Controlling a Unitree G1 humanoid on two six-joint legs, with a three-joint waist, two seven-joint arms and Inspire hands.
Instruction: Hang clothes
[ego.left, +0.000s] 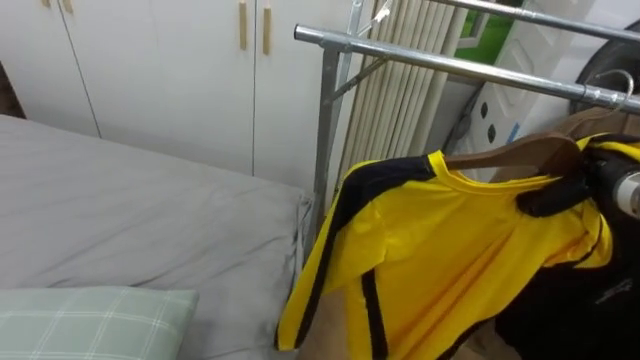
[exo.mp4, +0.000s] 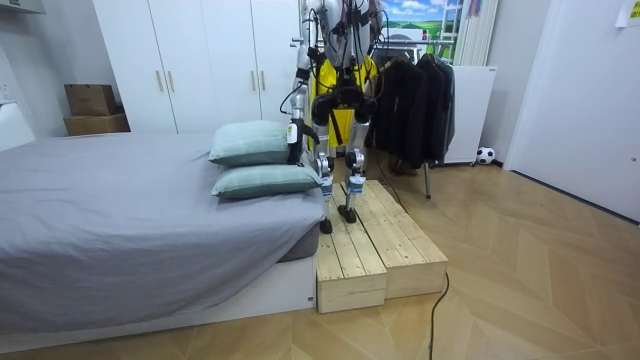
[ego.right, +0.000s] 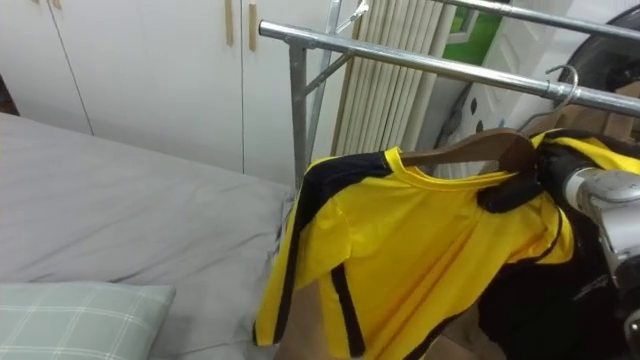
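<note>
Risk: hook (ego.right: 566, 78) seating on rail (ego.left: 450, 62) can't be told. Yellow shirt (ego.left: 440, 250) on wooden hanger (ego.left: 520, 155) is gripped by R hand (ego.left: 555, 195); if released early, it could be dropped. L hand (exo.mp4: 293, 133) is hung at side, state can't be told.

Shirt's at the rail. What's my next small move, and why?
Probably ease the right hand slightly down so the rail takes the weight of the hanger, before loosening anything. The hook sits at rail height, but whether it has caught is unclear, and the hand's fingers are curled round the hanger carrying the yellow shirt.
</note>
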